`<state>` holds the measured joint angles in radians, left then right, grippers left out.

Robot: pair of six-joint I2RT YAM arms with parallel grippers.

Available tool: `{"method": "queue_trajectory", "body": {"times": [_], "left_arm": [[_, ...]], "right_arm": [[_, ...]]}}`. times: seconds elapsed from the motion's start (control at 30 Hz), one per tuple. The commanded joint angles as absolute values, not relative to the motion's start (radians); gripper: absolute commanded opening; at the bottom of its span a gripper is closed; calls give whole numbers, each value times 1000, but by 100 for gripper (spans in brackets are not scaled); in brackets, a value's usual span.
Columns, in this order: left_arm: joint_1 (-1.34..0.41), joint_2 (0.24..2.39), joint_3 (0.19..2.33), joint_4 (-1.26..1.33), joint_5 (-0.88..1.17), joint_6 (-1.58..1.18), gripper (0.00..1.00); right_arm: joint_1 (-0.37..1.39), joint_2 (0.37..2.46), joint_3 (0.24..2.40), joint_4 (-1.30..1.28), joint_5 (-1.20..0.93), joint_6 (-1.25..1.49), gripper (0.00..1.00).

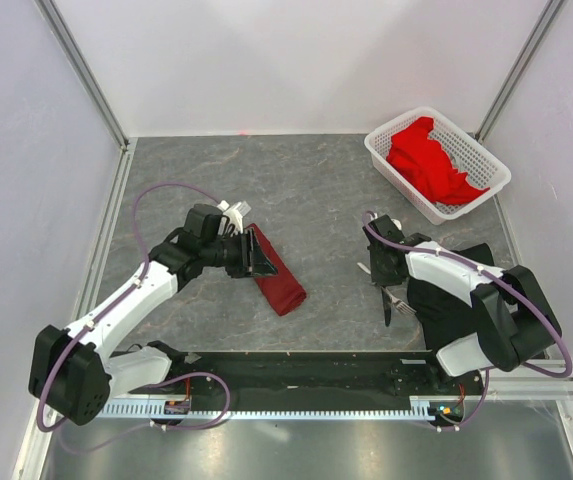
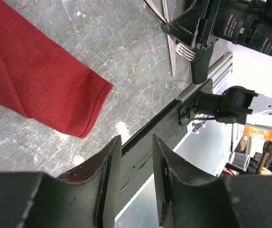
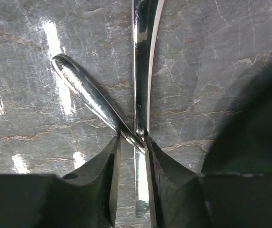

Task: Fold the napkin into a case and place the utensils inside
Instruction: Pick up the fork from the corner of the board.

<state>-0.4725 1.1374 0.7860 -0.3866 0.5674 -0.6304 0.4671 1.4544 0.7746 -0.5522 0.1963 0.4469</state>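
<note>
Right pincer [image 3: 132, 142] hangs low over the table [image 1: 316, 190], its two fingers drawn in narrowly around the spot where the fork [image 3: 88, 92] and the knife [image 3: 143, 61] cross. The fork handle slants off to one side and the knife runs straight ahead. Both touch or nearly touch the fingertips, but whether they are actually clamped cannot be told. Left pincer [image 2: 136, 140] stands open with nothing between its fingers, raised well above the middle of the napkin [image 1: 276, 275]. The napkin is folded into a long narrow strip and lies flat and diagonal on the table left of centre, well apart from the fork and knife on the right. In the far right corner sits a white lattice basket [image 1: 391, 172] holding a bright red cloth [image 1: 426, 160].
</note>
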Motion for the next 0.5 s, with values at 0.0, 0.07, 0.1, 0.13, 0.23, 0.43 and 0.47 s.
{"method": "queue_trajectory", "body": {"times": [0.0, 0.07, 0.1, 0.13, 0.23, 0.43, 0.47], "left_arm": [[-472, 1154, 818, -350, 624, -601, 41], [-471, 1155, 822, -350, 649, -609, 42], [-471, 1154, 824, -348, 655, -615, 42], [-472, 1154, 828, -348, 663, -618, 43], [-471, 1141, 831, -350, 678, -624, 45], [-471, 1135, 827, -353, 680, -646, 46], [-471, 1134, 825, -353, 680, -647, 46]], "right_arm": [[465, 1434, 765, -526, 213, 443, 27], [465, 1434, 765, -522, 212, 443, 21], [465, 1436, 765, -520, 213, 442, 21], [465, 1445, 765, -517, 210, 442, 21], [466, 1463, 767, -505, 195, 442, 21], [465, 1493, 762, -474, 178, 446, 19], [465, 1491, 765, -474, 179, 443, 11]]}}
